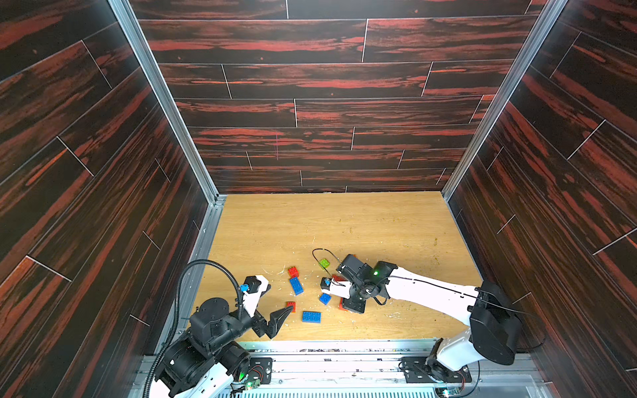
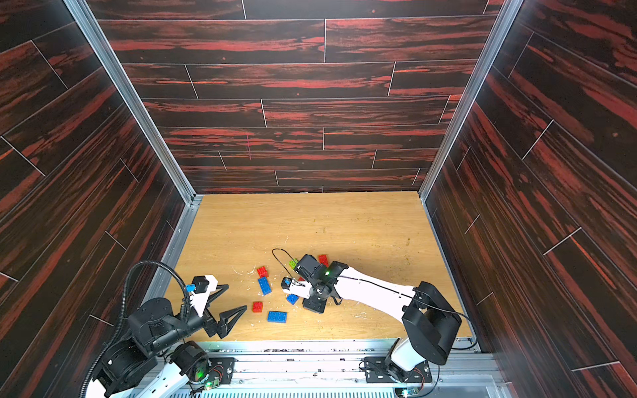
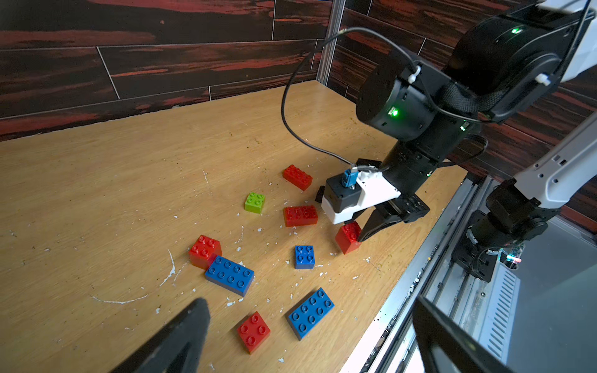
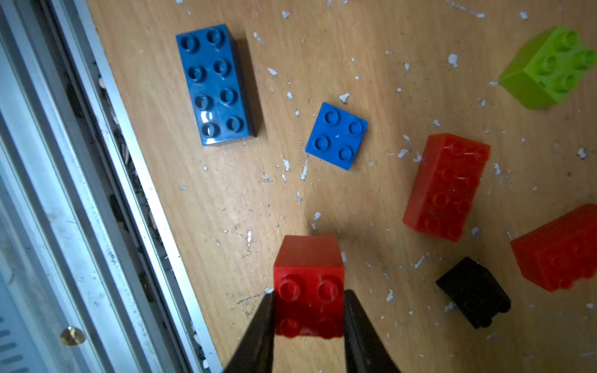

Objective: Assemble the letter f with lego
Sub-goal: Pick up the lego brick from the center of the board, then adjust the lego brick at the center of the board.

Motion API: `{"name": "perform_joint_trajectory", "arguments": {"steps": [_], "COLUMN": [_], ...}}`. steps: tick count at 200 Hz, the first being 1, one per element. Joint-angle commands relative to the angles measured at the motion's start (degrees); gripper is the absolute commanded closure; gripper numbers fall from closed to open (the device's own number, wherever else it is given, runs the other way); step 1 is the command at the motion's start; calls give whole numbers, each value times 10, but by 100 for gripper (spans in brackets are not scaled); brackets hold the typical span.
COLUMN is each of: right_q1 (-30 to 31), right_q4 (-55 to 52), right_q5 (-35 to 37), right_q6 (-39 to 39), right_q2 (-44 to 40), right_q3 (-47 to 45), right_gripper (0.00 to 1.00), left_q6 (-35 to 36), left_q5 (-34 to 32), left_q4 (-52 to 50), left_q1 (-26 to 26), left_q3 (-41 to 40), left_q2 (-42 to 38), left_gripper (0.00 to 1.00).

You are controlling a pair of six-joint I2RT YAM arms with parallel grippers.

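The right gripper [image 4: 309,292] is clamped on a tilted square red brick [image 4: 308,258]. A red oblong [image 4: 447,187] lies near, just beyond its tips, long axis running roughly away from them, likely the mate. The left gripper [image 2: 236,296] gapes empty, farther off.

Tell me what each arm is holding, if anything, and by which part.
The right gripper holds a small red brick, its jaws pinching two opposite side walls. The left gripper is open and empty.
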Motion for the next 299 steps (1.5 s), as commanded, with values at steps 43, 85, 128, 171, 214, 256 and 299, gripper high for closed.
{"name": "perform_joint_trajectory", "arguments": {"steps": [43, 85, 128, 171, 214, 256, 299], "right_q1": [2, 1, -16, -41, -69, -94, -119], "right_q4": [41, 46, 63, 77, 91, 93, 101], "right_q5": [-15, -1, -18, -28, -48, -46, -54], "right_q6": [-50, -63, -69, -85, -98, -107, -114], "right_q2": [14, 54, 65, 80, 106, 124, 129], "right_q3": [0, 28, 39, 51, 66, 79, 85], "right_gripper": [76, 78, 79, 79, 79, 79, 79], "left_q6": [1, 0, 2, 2, 1, 1, 2], "left_q5": [-8, -10, -8, -10, -13, -14, -15], "left_q4": [6, 6, 6, 6, 6, 5, 5], "left_q1": [-3, -3, -4, -5, -4, -4, -5], "left_q3": [-7, -7, -7, -8, -8, -8, -8], "left_q2": [-8, -10, -9, -10, -12, -12, -13], "left_gripper": [0, 0, 0, 0, 0, 0, 0]}}
